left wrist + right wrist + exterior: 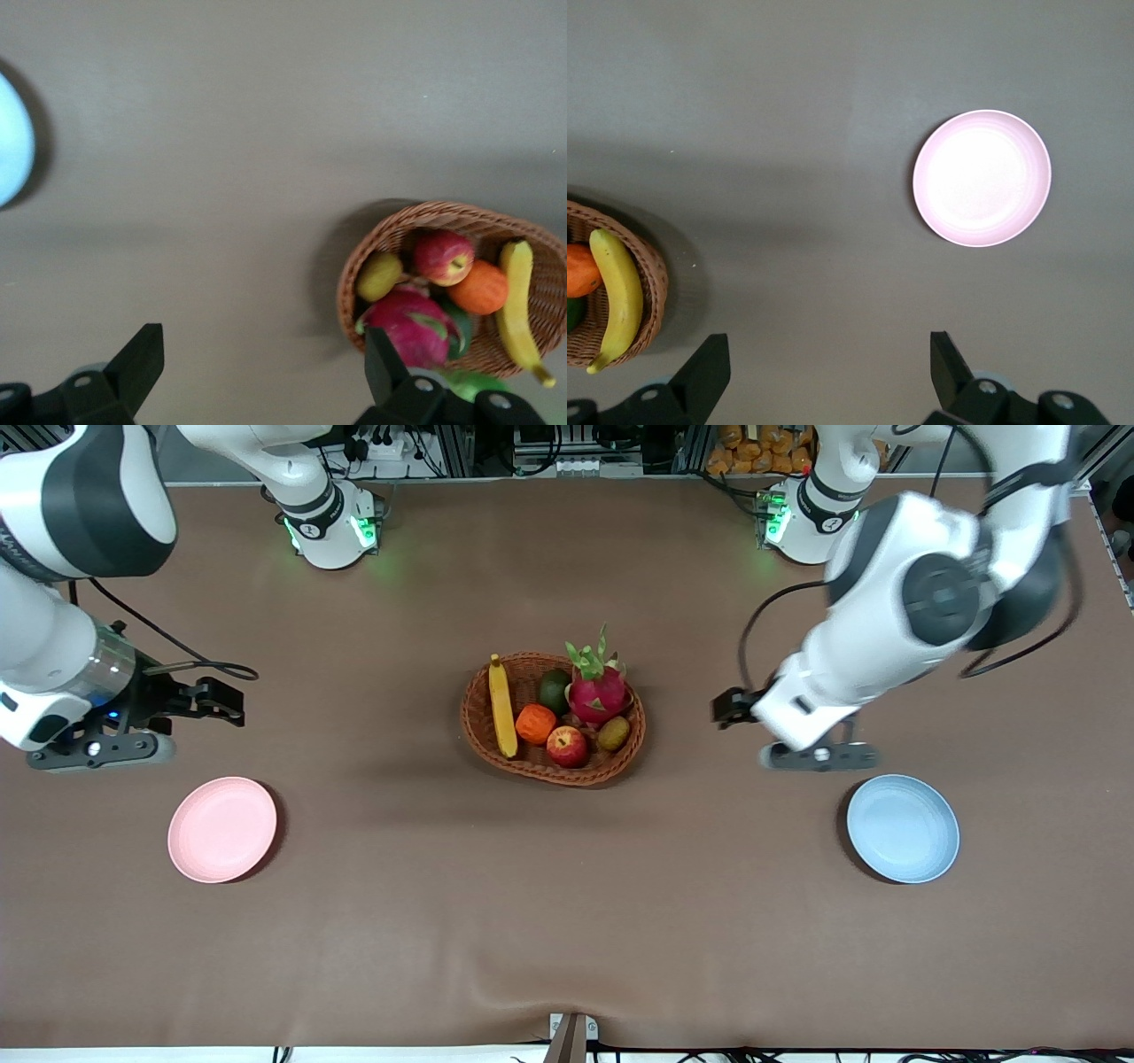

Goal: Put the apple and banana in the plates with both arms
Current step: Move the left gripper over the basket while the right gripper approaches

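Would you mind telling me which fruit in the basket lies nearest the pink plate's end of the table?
The banana, lying along the basket's edge toward the right arm's end; the other fruits sit further toward the blue plate.

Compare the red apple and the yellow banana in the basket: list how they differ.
The small round red apple is compact with yellowish patches; the long yellow banana is slim and curved. The apple sits at the edge of the brown woven wicker basket nearest the front camera; the banana lies along the rim toward the right arm's end, spanning most of the basket. Both are in the basket, untouched, with neither yet on a plate.
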`<action>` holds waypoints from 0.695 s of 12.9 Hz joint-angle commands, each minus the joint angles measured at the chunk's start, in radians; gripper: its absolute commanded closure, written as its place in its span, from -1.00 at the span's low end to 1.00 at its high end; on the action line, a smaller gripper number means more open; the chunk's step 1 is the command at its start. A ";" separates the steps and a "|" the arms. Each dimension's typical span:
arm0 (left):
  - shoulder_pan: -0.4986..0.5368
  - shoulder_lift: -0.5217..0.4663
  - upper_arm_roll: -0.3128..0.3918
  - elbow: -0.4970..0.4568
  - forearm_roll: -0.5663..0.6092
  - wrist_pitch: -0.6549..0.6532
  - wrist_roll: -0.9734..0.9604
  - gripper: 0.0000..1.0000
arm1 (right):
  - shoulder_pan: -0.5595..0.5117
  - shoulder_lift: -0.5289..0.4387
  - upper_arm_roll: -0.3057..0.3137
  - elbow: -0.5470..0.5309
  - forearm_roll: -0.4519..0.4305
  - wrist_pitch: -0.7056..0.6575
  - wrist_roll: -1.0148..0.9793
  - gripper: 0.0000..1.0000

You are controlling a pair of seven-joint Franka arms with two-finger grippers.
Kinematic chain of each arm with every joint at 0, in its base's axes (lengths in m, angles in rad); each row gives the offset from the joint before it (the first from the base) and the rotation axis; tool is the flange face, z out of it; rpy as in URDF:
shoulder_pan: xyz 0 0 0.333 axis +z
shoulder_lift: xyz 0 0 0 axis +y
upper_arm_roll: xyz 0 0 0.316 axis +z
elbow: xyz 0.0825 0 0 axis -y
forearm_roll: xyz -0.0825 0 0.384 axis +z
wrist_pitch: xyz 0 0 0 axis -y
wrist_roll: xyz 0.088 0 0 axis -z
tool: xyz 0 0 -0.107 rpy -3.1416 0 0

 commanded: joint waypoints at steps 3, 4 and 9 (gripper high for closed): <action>-0.059 0.073 0.005 0.024 0.000 0.091 -0.071 -1.00 | 0.047 0.084 -0.007 0.030 -0.003 0.033 0.016 -1.00; -0.061 0.084 0.005 0.024 0.002 0.111 -0.072 -1.00 | 0.054 0.096 -0.007 0.028 -0.002 0.033 0.016 -1.00; -0.108 0.148 0.005 0.045 0.034 0.180 -0.104 -1.00 | 0.077 0.142 -0.004 -0.005 0.044 -0.012 0.002 -1.00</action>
